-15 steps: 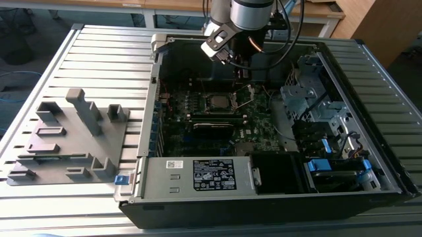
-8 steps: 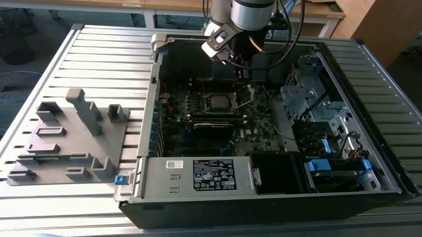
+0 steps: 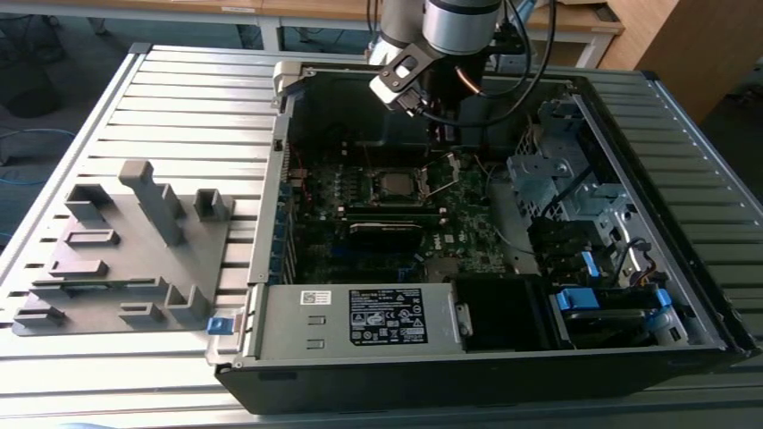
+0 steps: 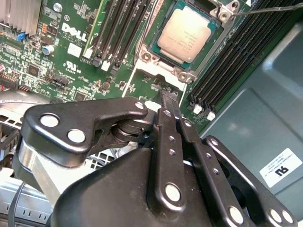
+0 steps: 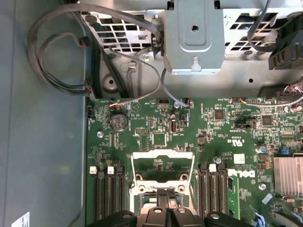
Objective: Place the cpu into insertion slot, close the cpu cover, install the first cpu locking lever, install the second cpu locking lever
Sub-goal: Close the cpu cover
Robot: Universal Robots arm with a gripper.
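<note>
The cpu (image 4: 187,35) sits flat in the slot (image 4: 185,75), its dull silver top bare and square to the silvery rim. The cover (image 5: 162,156) is swung up off the slot, and the green board (image 5: 218,127) shows through its square window in the first wrist view. The gripper (image 4: 169,97) hangs just above the board at the hinge end of the slot, very near the cover. The jaws are closed with their tips pressed together, and I cannot tell whether they touch the cover. A thin wire lever (image 4: 270,8) runs free from the slot's far corner and is not latched down. Long black memory slots (image 4: 118,28) flank the slot on both sides. In the exterior view the arm (image 3: 459,22) reaches down into the far part of the open case (image 3: 477,375), above the board. The power supply (image 3: 357,317) fills the near corner of the case, toward the exterior view's left. The case lies on a slatted metal surface (image 3: 191,107). A grey fixture (image 3: 120,250) rests on that surface to the exterior view's left, apart from the case. In the first wrist view grey cables (image 5: 52,56) loop beside a metal cage (image 5: 193,38) beyond the board, and a finned heatsink (image 5: 288,175) sits at the board's edge.
</note>
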